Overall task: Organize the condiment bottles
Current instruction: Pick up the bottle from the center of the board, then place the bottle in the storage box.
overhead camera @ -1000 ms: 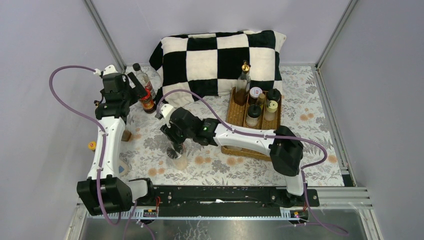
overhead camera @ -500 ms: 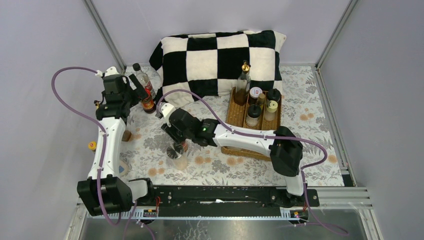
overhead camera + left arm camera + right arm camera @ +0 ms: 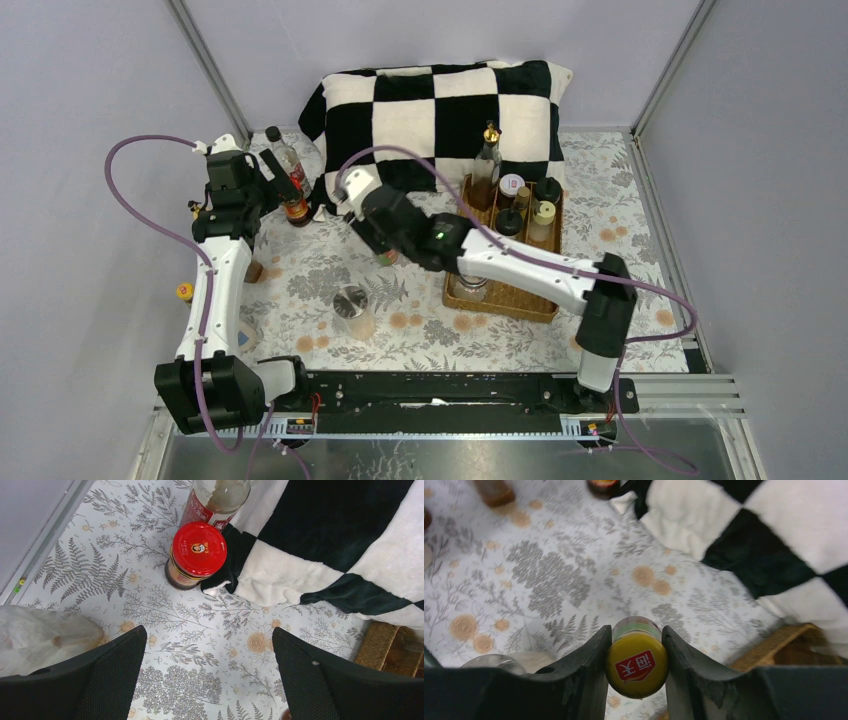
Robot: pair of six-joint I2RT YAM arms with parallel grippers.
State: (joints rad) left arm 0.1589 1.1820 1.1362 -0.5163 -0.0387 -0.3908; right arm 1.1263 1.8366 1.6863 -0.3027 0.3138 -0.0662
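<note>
Your floral tabletop (image 3: 300,290) has a checkered pillow (image 3: 440,110) along the back and the wicker tray (image 3: 500,297) to the right, with several bottles standing in its far compartments. Your right pincer (image 3: 380,245) is clenched on the yellow-capped bottle (image 3: 636,666) at its neck, upright near the tray, likely so it drops straight into a compartment. Your left pincer (image 3: 207,635) hangs released near the red-capped jar (image 3: 198,549) by the pillow's corner, probably the next pick.
</note>
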